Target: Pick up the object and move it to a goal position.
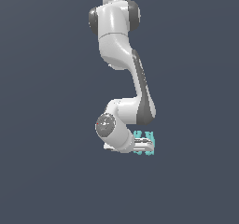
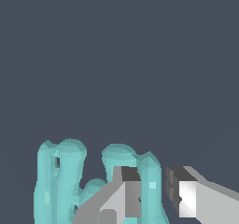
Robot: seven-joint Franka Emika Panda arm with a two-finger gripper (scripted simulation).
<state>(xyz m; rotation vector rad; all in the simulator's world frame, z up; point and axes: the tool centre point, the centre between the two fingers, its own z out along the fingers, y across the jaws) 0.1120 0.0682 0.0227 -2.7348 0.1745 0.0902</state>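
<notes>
The object (image 2: 70,171) is a small teal thing with several upright parallel bars joined low down. In the wrist view one of its bars stands between my two fingers, and the other bars stand to one side. My white gripper (image 2: 154,197) is narrowed around that bar, with one finger (image 2: 128,195) against it and only a thin gap at the other. In the exterior view the gripper (image 1: 148,147) sits at the end of the bent arm, and teal bar ends of the object (image 1: 149,136) stick out on either side of it.
Only a plain dark grey-blue background shows around the arm (image 1: 116,36) in both views. No goal marker or other object is visible.
</notes>
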